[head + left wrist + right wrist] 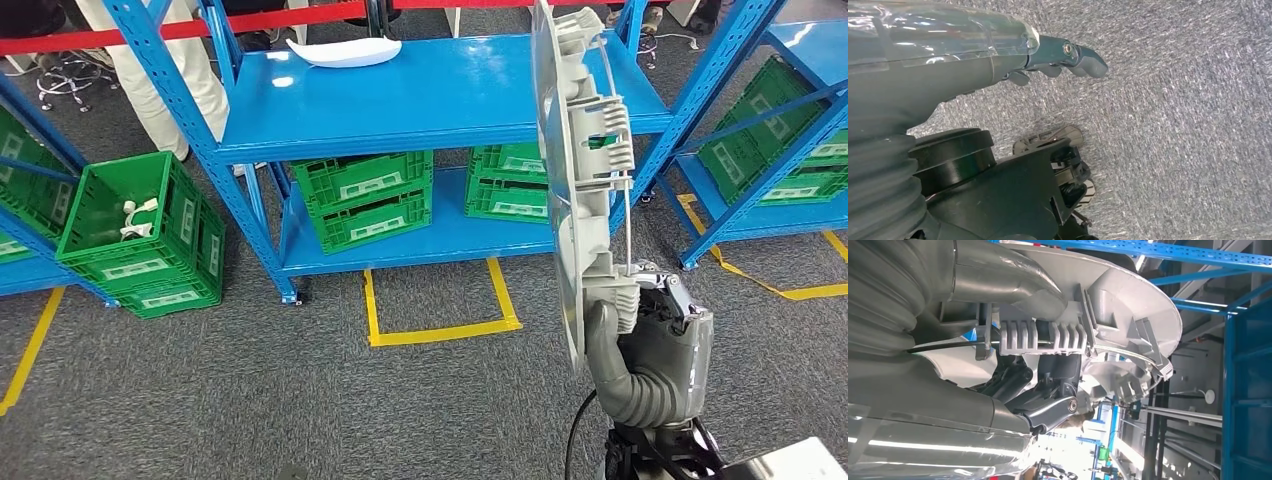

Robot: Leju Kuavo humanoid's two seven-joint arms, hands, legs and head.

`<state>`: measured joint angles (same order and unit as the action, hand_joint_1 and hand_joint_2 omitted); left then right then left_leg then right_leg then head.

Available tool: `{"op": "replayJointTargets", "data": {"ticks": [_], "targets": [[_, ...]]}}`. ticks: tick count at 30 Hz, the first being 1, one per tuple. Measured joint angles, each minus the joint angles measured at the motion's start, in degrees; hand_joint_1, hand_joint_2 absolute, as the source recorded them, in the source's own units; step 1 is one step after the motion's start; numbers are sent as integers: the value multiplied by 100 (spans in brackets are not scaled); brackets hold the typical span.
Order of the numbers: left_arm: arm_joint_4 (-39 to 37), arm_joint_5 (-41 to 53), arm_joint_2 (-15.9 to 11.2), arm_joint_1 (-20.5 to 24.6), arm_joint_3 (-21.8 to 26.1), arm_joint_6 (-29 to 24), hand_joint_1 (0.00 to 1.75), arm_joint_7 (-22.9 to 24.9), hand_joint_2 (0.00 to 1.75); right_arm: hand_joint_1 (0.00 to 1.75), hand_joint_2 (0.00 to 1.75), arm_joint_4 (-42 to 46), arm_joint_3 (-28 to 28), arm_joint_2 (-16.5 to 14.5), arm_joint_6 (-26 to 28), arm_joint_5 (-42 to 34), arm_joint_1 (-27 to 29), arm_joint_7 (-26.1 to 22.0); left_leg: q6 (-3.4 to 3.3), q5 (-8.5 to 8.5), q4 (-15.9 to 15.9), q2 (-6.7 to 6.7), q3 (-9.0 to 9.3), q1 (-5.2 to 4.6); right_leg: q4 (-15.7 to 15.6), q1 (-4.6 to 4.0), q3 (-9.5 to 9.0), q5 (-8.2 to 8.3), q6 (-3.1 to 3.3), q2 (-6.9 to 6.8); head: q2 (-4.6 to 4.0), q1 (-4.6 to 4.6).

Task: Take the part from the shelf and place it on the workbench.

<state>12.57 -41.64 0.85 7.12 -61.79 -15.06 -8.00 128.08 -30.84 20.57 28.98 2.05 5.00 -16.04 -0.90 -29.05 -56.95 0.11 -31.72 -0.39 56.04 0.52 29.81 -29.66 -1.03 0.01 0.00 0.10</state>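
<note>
right hand [655, 330] grips part [585, 170] upright, near right, before shelf [440, 95] | left hand [1068, 60] holds nothing, fingers loosely extended over carpet [1188, 125]

A blue shelf [440, 95] stood on grey carpeted floor [300, 400], and a white curved part [345, 52] lay on its top board near the back edge. Green crates [365, 198] sat on its lower board. Another green crate [140, 235] stood on the floor to the left, just beside yellow tape lines [440, 330].
</note>
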Motion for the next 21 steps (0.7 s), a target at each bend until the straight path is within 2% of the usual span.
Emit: {"op": "replayJointTargets", "data": {"ticks": [2,4,6,7,9,10,11,12,13,14,15,16,17,19,20,21], "targets": [[-1,4,-1,0,0,0,0,3,175,175,175,0,-1,0,0,22,-1,2,-7,-11,-9,-2,-7,-11,-19,16,-4,8,-13,-4,0,-3],[1,28,-1,2,-1,1,0,23,175,175,175,2,-2,0,0,140,0,25,-58,11,50,-9,18,-6,-65,27,-21,18,-48,-21,0,-28],[3,55,7,5,-3,3,0,44,175,175,175,3,-4,-1,2,280,-1,58,-91,80,199,-21,102,35,53,31,20,-80,-91,-28,0,-30],[4,60,13,8,-4,4,0,49,175,175,175,2,-5,-1,2,315,-3,66,-95,109,256,-28,140,62,295,39,130,-220,-117,-23,0,-13],[3,66,20,5,-4,9,0,58,175,175,175,-1,-7,-1,3,341,-5,71,-95,114,279,-52,165,75,1047,72,501,-561,-188,-13,0,32],[3,67,20,-1,-4,11,0,65,175,175,175,-2,-9,-1,3,343,-1,72,-85,105,275,-76,169,83,1359,89,668,-650,-220,-11,0,45],[2,67,20,-6,-4,14,0,69,175,175,175,-3,-9,-1,3,343,1,74,-69,93,267,-108,176,94,1493,109,755,-626,-250,-11,0,57],[2,68,20,-9,-4,13,0,73,175,175,175,-5,-9,-1,4,342,4,77,-40,75,250,-153,184,111,1410,132,741,-486,-280,-5,0,66],[3,68,22,-9,-4,13,0,75,175,175,175,-5,-9,-1,4,342,7,79,-1,50,219,-205,191,134,1120,160,627,-258,-312,19,0,75],[2,68,22,-6,-4,13,0,76,175,175,175,-7,-10,-1,3,342,9,81,48,18,179,-261,185,156,757,198,473,-52,-348,117,0,91],[2,68,23,4,-4,13,0,77,175,175,175,-9,-11,-2,3,342,13,83,101,-17,114,-322,157,165,411,228,324,83,-358,225,0,112],[3,68,25,14,-4,13,0,77,175,175,175,-10,-11,-1,3,342,17,85,151,-37,62,-379,116,170,196,244,232,138,-334,309,0,126],[3,69,23,19,-4,13,0,77,175,175,175,-11,-11,-1,2,342,20,86,192,-47,26,-438,70,172,117,246,197,112,-287,360,0,127],[4,72,21,13,-5,13,0,78,175,175,175,-13,-9,0,2,342,21,88,255,-45,-1,-550,11,189,137,219,206,72,-153,253,0,98],[4,74,19,5,-5,13,0,78,175,175,175,-14,-8,0,3,343,18,88,276,-75,-42,-491,-13,191,140,212,198,62,-103,186,0,74],[4,75,18,2,-6,13,0,78,175,175,175,-14,-5,0,5,343,16,88,291,-149,-163,-368,-76,188,137,204,188,55,-55,117,0,40]]}}
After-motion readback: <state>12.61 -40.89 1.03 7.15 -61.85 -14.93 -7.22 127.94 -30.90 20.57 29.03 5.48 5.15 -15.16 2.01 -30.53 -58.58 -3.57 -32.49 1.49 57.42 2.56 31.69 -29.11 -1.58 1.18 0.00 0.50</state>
